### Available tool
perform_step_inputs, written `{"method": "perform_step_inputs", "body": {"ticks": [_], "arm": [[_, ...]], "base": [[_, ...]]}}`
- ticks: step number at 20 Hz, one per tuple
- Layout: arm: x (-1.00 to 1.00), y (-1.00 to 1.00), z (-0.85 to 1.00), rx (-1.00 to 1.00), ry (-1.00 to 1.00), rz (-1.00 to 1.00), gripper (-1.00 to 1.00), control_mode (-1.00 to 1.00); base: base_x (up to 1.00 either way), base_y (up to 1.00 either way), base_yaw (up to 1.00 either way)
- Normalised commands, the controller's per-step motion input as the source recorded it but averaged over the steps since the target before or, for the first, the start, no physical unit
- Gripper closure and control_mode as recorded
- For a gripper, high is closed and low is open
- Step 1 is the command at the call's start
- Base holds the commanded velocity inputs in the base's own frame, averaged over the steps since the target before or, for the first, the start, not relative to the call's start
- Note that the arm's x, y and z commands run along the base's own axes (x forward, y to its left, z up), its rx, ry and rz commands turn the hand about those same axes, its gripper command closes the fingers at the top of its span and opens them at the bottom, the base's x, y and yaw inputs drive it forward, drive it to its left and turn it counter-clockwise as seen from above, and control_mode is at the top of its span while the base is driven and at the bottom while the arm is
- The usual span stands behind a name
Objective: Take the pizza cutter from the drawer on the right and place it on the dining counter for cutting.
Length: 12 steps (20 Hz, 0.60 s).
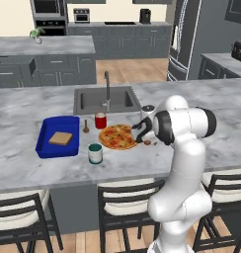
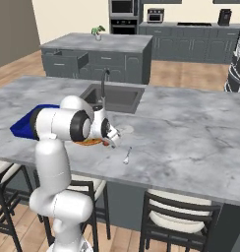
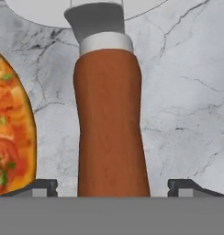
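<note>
Hand view: jaws stand wide around the pizza cutter [image 3: 109, 124] lying on the dining counter [image 3: 187, 92]; no writing visible.

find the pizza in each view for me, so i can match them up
Left base view: the pizza lies mid-frame on the marble counter, just left of the gripper.
Right base view: only an orange sliver of it peeks out under the arm's wrist, left of centre.
Hand view: its edge runs down the left side, beside the brown cutter handle.
Shared landmark: the sink behind the pizza in both base views.
</note>
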Motion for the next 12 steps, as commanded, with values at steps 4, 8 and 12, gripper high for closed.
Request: {"method": "perform_step_inputs", "body": {"ticks": [4, 8, 12], "arm": [[-0.04, -0.1, 0.57, 0.0, 0.0, 0.0, -1.0, -1.0], [-0.13, -0.14, 0.61, 0.0, 0.0, 0.0, -1.0, -1.0], [-0.33, -0.05, 0.56, 0.0, 0.0, 0.0, -1.0, -1.0]], "base": [[0.0, 0.0, 0.0], [0.0, 0.0, 0.0], [0.0, 0.0, 0.0]]}}
